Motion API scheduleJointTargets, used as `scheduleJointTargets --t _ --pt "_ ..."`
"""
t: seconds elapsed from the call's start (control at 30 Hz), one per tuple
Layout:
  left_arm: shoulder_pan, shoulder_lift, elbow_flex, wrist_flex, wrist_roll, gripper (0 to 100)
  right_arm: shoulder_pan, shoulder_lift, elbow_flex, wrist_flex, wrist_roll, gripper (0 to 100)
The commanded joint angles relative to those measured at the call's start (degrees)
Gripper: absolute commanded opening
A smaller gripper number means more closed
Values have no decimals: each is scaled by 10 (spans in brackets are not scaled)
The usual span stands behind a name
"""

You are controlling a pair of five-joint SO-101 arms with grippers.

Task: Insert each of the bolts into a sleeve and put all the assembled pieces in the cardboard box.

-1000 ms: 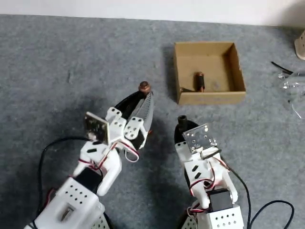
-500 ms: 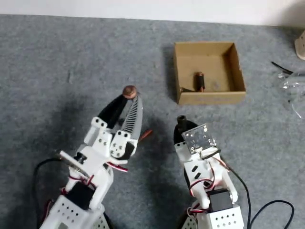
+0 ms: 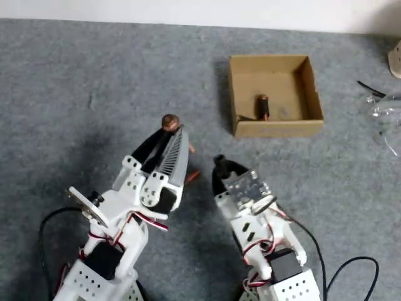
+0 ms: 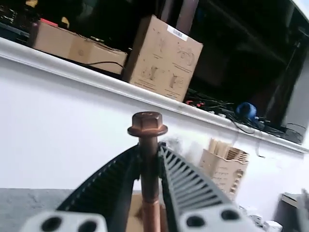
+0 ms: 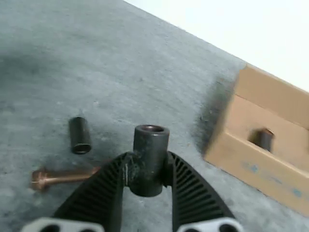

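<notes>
My left gripper (image 3: 168,130) (image 4: 148,151) is shut on a copper bolt (image 3: 170,121) (image 4: 147,126), held above the grey carpet with its hex head out past the fingertips. To its right, my right gripper (image 3: 220,169) (image 5: 147,164) is shut on a black sleeve (image 3: 220,162) (image 5: 151,145) with its open bore facing away from the wrist. Another bolt (image 3: 192,176) (image 5: 62,177) and a second black sleeve (image 5: 79,135) lie loose on the carpet between the arms. The cardboard box (image 3: 309,84) (image 5: 270,166) stands beyond them and holds one assembled piece (image 3: 262,106) (image 5: 263,139).
Thin cables and clear plastic bits (image 3: 382,106) lie at the right edge, with a beige object (image 3: 395,59) behind them. A white strip (image 3: 188,11) borders the carpet's far side. Open carpet stretches to the left of the box.
The left arm has swung left and turned its wrist, carrying the bolt away from the box. The right arm has shifted left with the sleeve, closer to the left gripper.
</notes>
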Motion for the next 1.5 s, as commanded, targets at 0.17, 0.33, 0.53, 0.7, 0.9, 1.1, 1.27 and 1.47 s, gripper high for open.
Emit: scheduleJointTargets --t 0.17,0.33,0.53,0.7,0.9,1.1,1.27,1.47 --pt "104 -18 13 86 0 6 -14 -15 20 -16 8 5" --pt "64 -18 13 85 1 6 -12 -15 20 -18 7 5" --pt "30 -19 4 84 4 6 -15 -15 21 -109 6 5" --pt "25 -19 -6 84 4 6 -29 -15 20 -145 6 5" --pt "-1 -19 -32 85 4 6 -72 -15 23 -143 10 5" --pt "-10 -19 -50 85 3 6 -82 -15 22 -143 11 5" --pt "-29 -15 -58 60 4 6 -85 -15 20 -143 11 5" --pt "-33 -15 -41 16 4 6 -85 -15 20 -144 11 5"
